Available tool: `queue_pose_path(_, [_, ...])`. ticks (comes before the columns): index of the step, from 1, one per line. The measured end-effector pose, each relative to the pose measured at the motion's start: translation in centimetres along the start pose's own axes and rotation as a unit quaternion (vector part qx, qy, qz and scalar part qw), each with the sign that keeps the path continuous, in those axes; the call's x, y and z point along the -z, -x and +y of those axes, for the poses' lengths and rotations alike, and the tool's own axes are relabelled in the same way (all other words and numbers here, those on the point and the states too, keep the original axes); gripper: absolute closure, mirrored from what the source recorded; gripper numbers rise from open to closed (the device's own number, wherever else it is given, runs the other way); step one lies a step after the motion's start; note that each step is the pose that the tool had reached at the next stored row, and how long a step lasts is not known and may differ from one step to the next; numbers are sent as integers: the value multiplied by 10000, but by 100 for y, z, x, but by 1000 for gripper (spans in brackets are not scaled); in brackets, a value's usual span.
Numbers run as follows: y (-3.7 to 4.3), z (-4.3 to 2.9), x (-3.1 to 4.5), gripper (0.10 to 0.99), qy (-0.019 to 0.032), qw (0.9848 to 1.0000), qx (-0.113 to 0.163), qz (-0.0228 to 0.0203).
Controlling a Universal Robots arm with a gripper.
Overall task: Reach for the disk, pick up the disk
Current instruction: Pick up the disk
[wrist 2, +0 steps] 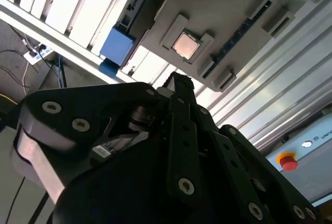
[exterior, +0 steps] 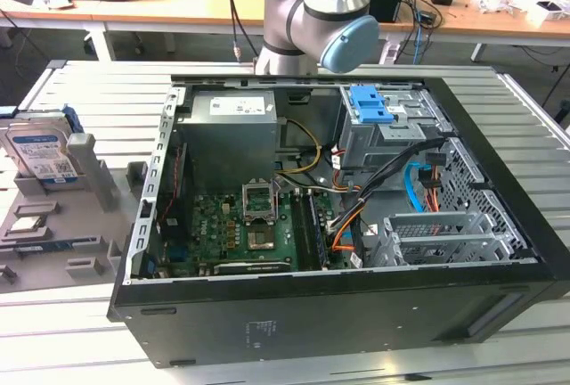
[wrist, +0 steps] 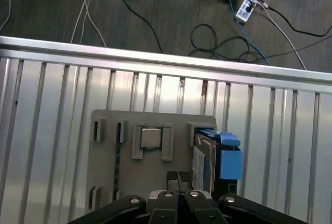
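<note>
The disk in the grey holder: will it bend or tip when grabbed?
Probably rigid and heavyish: the disk looks metal. It leans on edge in the grey holder, so a sideways push might tip it.

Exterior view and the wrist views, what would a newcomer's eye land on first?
The open black computer case dominates the middle of the exterior view, its green motherboard bared, with the grey arm rising behind it. At the exterior view's left, the disk with its blue frame stands on a grey holder.
</note>
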State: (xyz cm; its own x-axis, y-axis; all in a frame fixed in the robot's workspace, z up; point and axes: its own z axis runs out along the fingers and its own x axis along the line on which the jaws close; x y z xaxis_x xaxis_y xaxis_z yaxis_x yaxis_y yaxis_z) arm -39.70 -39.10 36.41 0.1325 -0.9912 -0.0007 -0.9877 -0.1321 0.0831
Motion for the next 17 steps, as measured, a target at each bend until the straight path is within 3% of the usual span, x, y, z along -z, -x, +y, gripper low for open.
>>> queue_pose_path(6, [0, 0, 0, 980, 0, 9984, 564, 47])
queue_pose_path(12, [0, 0, 0, 980, 1, 9944, 1054, 88])
queue_pose_path(16, [0, 0, 0, 980, 1, 9946, 1033, 88])
queue_pose_path(17, [1, 0, -1, 980, 2, 9955, 946, 83])
